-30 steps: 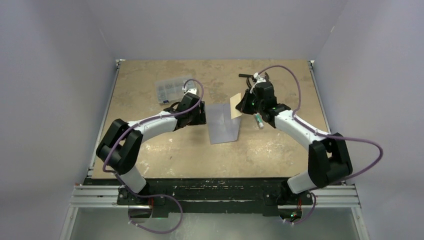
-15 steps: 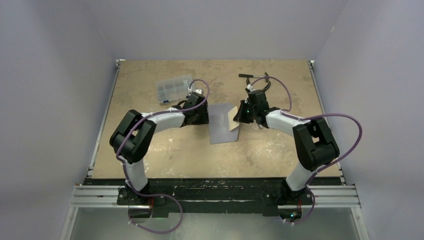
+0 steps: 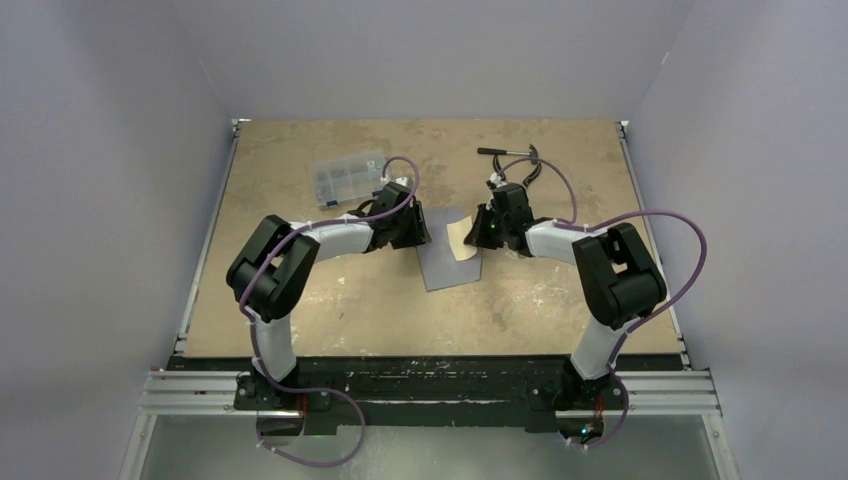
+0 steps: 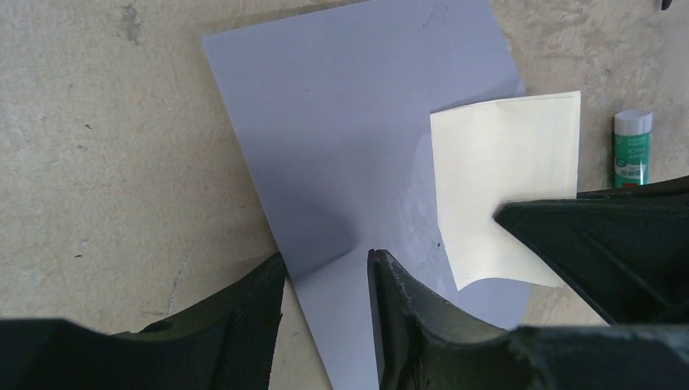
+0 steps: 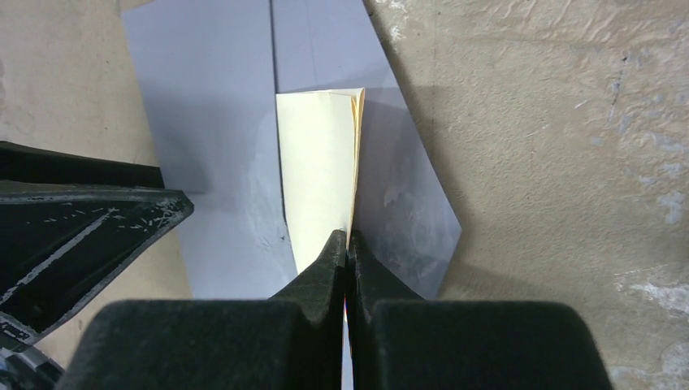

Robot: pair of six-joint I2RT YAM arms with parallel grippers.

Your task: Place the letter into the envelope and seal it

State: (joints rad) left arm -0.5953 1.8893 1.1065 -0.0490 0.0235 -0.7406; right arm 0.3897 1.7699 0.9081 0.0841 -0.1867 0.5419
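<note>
Near the middle of the tan bench point(image 3: 300, 300), a flat grey-lavender paper envelope point(image 4: 341, 122) lies with creases showing across its face.

Right pincer point(image 5: 348, 240): jaws pressed together on the near end of a cream-tan folded paper letter point(image 5: 318, 171). The folded layers show at the letter's far end. The letter sits over the side of the envelope nearer the bench's right edge, and in the left wrist view one corner reaches past the envelope's edge over bare bench. Whether the letter's underside touches the envelope cannot be told.

Left pincer point(image 4: 325, 264): low at the envelope's opposite side, jaws partly apart, lavender paper visible in the gap between the two fingers. Nothing is seen clamped; contact between the fingers and the paper cannot be told.

The two pincers face each other across the envelope, close together but apart.

Other items:
- White-and-green glue stick point(image 4: 632, 150), lying on the bench just beside the letter.
- Clear plastic compartment box point(image 3: 347, 177), toward the far left corner.
- Dark-handled tool point(image 3: 505, 152), near the far edge; too small to identify.
</note>
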